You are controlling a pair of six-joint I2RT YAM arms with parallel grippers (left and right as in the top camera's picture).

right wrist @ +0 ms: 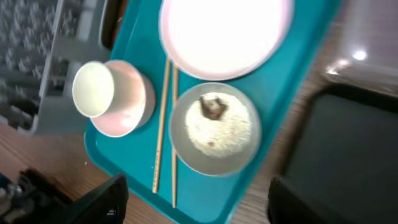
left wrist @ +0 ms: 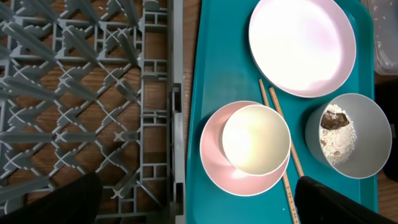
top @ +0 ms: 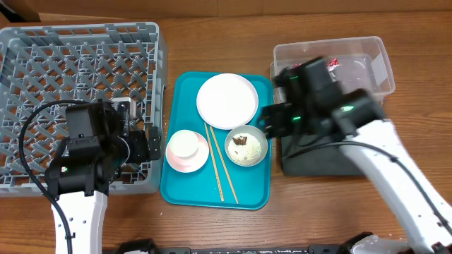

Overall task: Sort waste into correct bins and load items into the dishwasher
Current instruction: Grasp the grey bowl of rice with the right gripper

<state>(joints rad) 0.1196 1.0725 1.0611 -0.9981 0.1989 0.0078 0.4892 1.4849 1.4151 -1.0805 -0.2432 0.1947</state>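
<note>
Overhead: left gripper [top: 141, 144] hangs over the grey rack's [top: 70, 63] near-right corner, jaws wide, empty. Right gripper [top: 272, 121] sits just right of the bowl [top: 246, 146] on the teal tray [top: 185, 190], with the black tray [top: 318, 164] under its arm. Left wrist: cup [left wrist: 255, 138] stands on the pink saucer [left wrist: 214, 163]. Right wrist: fingers [right wrist: 99, 202] are spread wide, nothing held; rice [right wrist: 217, 134] and brown scrap [right wrist: 213, 107] lie in the bowl. Likely step: pinch the bowl's rim, lift level, tip over a bin.
</note>
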